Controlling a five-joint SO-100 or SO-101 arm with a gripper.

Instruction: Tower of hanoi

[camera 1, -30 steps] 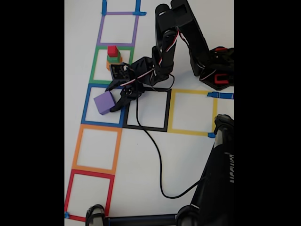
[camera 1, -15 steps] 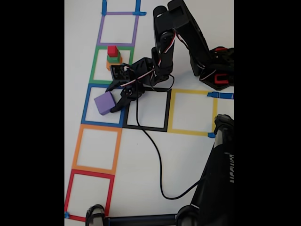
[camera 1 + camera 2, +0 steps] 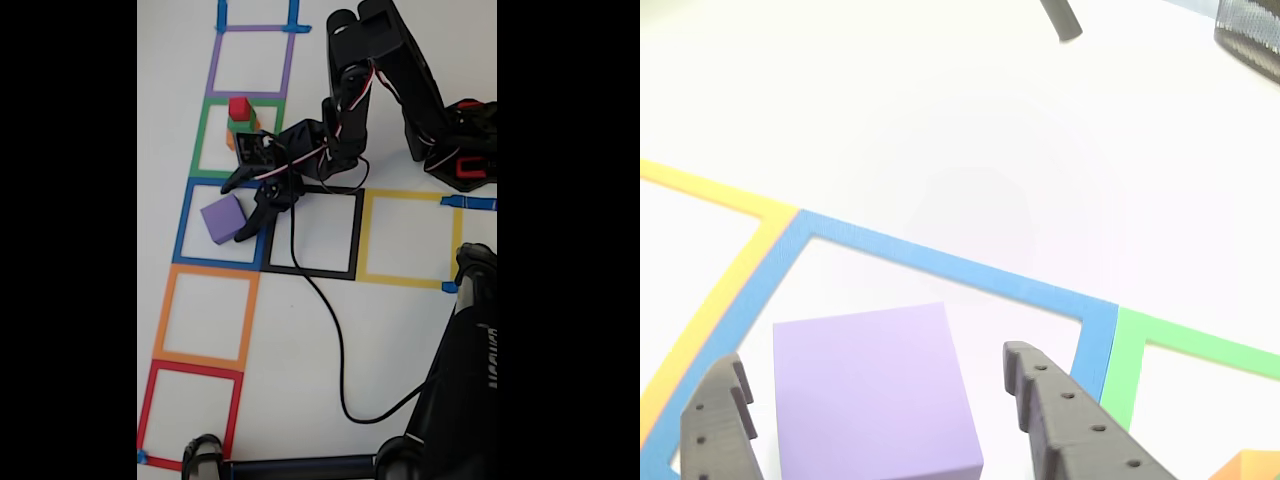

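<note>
Seen from above in the fixed view, a black robot arm (image 3: 385, 75) reaches down and to the left over a white table (image 3: 330, 330) marked with coloured tape squares. The purple cube (image 3: 223, 218) sits inside the blue tape square (image 3: 181, 225), roughly in its middle. Just above the purple cube, in the green tape square (image 3: 201, 140), stands a small stack: the red cube (image 3: 239, 108) on top, the green cube (image 3: 241, 126) under it, and a sliver of the orange cube (image 3: 230, 140) at the bottom, partly hidden by the arm. The gripper (image 3: 238, 210) hangs at the purple cube's right edge, its fingers spread apart.

The close view from the gripper adds detail: the purple cube (image 3: 872, 390) lies between two grey fingers (image 3: 1065, 425), with a clear gap on each side, so the jaws are wide and not touching it. An orange corner (image 3: 1250, 467) shows right of the purple cube
</note>
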